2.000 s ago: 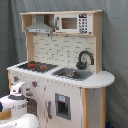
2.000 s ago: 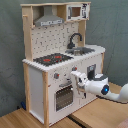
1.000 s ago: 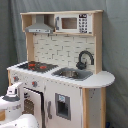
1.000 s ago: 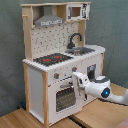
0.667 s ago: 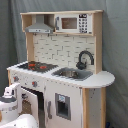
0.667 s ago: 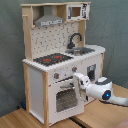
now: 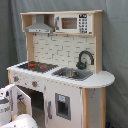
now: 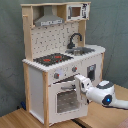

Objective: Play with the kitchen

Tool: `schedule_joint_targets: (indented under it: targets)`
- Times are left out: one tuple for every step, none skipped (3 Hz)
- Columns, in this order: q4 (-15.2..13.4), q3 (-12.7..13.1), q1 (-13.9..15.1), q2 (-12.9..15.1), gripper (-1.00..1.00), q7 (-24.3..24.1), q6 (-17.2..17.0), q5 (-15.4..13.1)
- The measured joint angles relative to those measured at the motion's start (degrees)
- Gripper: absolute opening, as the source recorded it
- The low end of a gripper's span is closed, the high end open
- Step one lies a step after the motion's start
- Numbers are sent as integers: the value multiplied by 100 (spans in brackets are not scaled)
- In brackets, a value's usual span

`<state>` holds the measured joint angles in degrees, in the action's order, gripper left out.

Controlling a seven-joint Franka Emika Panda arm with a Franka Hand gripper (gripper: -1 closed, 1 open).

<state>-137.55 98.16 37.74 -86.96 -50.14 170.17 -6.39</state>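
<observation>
Nearest in the second exterior view is the white arm, reaching in from the second exterior view's right, its pincer pressed up against the upper right edge of the oven door; whether the pincer is wide, narrow or gripping anything I cannot tell, since the wrist body hides the tips. In the first exterior view the arm shows only as a white bulk at the lower left, beside the oven door, which stands ajar. The step in hand looks like working that door, and the next move probably calls for a sweep along the door's arc about its hinge, keeping contact at the edge so it does not slip off. The kitchen stands upright on the wooden table, its long axis vertical, its front facing the arm. Above the door sit the red knobs, then the black-and-red hob on the second exterior view's left of the counter, with the sink and black faucet to the right. Behind these rises the tile-patterned back, and farthest up are the grey hood and a small microwave.
</observation>
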Motion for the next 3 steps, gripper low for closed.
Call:
schedule_joint_targets:
  targets:
    - [178,18,-117,70,-100,-26,-569,-2]
    - [379,38,-189,84,-100,-66,-1112,-2]
    - [624,60,-253,116,-100,-103,-1671,-2]
